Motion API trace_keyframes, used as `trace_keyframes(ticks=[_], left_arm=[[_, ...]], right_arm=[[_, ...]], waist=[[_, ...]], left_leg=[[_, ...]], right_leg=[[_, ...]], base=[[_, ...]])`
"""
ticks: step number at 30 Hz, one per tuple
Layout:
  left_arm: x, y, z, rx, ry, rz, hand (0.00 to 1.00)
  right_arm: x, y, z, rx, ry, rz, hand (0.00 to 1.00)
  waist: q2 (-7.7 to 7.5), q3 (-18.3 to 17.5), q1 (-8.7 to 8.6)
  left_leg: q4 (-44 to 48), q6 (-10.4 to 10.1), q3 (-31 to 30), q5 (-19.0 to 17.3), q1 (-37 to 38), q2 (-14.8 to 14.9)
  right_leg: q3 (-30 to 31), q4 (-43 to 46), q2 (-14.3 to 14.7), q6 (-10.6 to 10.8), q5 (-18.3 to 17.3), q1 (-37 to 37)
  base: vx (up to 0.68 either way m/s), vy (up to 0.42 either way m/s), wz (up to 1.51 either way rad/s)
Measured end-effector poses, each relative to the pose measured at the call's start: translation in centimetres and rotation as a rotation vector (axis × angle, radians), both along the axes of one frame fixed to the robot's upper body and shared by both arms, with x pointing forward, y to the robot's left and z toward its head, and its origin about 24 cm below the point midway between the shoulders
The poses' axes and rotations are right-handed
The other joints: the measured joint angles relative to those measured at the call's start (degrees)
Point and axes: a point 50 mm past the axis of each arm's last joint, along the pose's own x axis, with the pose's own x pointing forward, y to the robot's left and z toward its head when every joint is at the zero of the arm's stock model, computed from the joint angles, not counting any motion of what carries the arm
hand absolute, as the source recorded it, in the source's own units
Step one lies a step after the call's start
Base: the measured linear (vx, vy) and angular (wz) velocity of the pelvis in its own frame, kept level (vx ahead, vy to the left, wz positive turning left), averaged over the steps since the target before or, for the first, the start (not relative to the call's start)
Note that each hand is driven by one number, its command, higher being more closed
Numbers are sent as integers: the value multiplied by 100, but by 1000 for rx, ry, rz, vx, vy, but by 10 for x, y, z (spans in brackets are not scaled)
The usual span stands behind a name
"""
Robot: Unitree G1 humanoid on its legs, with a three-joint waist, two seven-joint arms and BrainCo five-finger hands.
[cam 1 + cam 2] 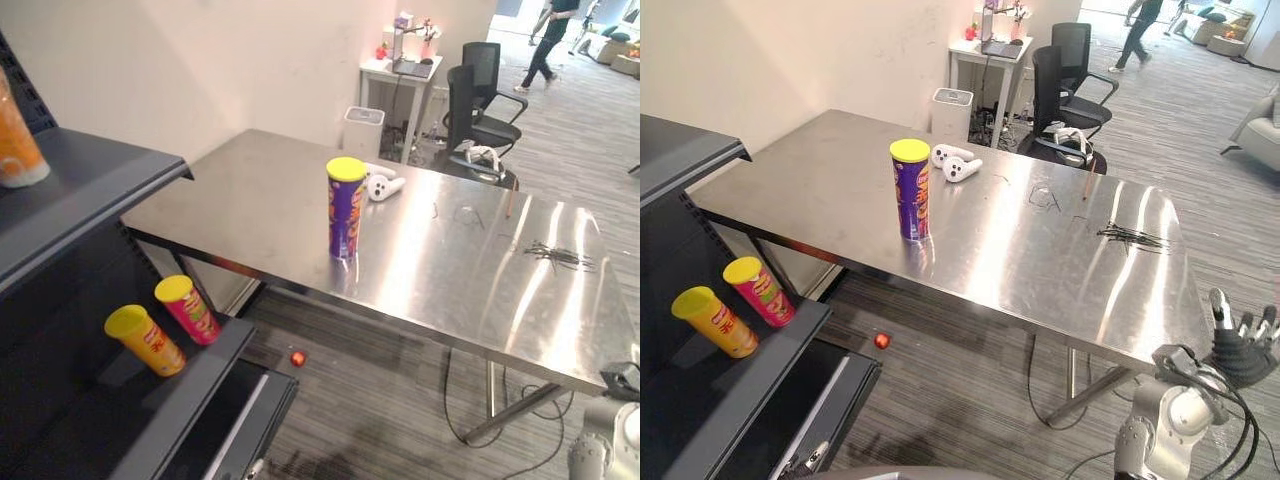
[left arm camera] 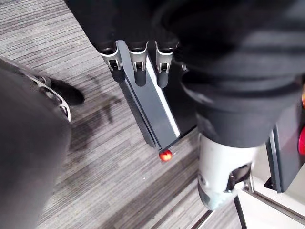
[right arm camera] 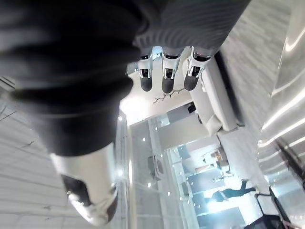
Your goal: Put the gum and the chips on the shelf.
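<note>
In the left eye view a purple chips can with a yellow lid stands upright on the steel table, near its front edge, and two white controllers lie just behind it. On the left is the dark shelf: a yellow can and a pink can lean side by side on its lower board, and an orange bottle stands on the upper board. A small red ball lies on the floor under the table edge. In the right eye view the right hand is low, beside the table, well apart from the purple can, its fingers straight and holding nothing. In the left wrist view the left hand hangs over the floor, fingers straight and empty. In the right wrist view the fingers are relaxed and empty.
</note>
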Motion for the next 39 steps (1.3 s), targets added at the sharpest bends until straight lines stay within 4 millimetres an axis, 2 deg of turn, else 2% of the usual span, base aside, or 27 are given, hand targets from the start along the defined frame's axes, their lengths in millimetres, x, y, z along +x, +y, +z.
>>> trace_keyframes(ticks=[4,8,11,14,23,31,39], left_arm=[[9,-3,1,11,-11,-37,0],[13,-7,1,8,-21,-39,0],[15,-9,0,20,-6,-77,0],[18,-9,0,24,-2,-105,0],[17,-8,-1,23,12,-123,0],[18,2,0,44,12,-137,0],[11,5,0,48,30,-137,0]], right_arm=[[21,34,13,-95,-34,228,0],[39,64,14,-210,-18,498,0],[56,79,10,-302,39,675,0],[74,83,1,-343,106,795,0],[106,93,-6,-368,202,923,0],[131,103,5,-427,234,971,0],[152,115,18,-477,256,1027,0]], waist=[[10,-7,1],[21,-22,-1],[59,-43,2],[71,-55,0],[170,-45,8],[166,206,16],[173,391,151]], left_leg=[[1,-11,30,-58,0,7],[229,34,-49,-173,-156,-17],[285,52,-144,-177,-242,-76],[372,62,-391,-170,-409,-95],[463,85,-761,-151,-582,-102],[501,105,-1053,-138,-611,-129],[566,108,-1369,-137,-727,-160]], right_leg=[[18,-49,-2,1,-1,3],[-21,-85,-49,3,-3,0],[-98,-121,-73,4,-3,-7],[-248,-208,-81,20,8,11],[-492,-287,-66,18,10,81],[-643,-335,-63,17,10,173],[-807,-387,-65,14,12,238]], base=[[26,-6,-5],[7,5,7],[12,10,14],[-4,-13,30],[2,-21,16],[-11,-11,9],[15,-8,13]])
